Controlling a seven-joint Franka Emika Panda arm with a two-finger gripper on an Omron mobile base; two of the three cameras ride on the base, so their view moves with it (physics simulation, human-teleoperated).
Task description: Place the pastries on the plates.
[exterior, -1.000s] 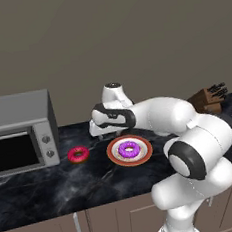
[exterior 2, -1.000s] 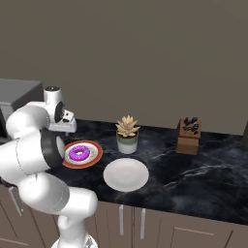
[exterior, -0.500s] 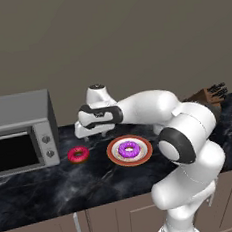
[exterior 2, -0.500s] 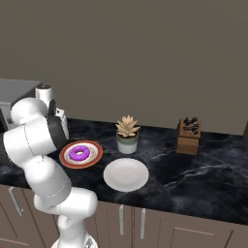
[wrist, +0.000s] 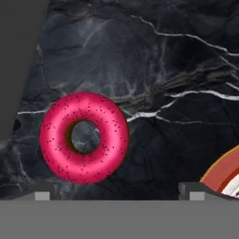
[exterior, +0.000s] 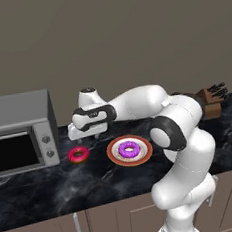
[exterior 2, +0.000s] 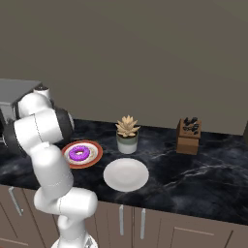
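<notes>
Your gripper (exterior: 86, 137) hangs above the dark marble desk (exterior: 54, 186) with its jaws spread wide and nothing between them. The pink donut (wrist: 84, 137) lies flat on the desk, just beside the microwave (exterior: 19, 132) and a little apart from the orange-rimmed plate (exterior: 144, 158), which already carries the purple donut (exterior: 128, 149). From the hand camera, the pink donut sits toward the left fingertip (wrist: 42, 195) rather than midway between the two, with the orange-rimmed plate's edge peeking in at the lower right. So I'd judge that you need to shift the hand toward the microwave side until the ring sits centred between the tips, then drop straight down. A ring has no long axis, so the wrist angle matters little. The white plate (exterior 2: 126, 174) waits bare on the far side of the orange-rimmed plate, well apart from the pink donut.
</notes>
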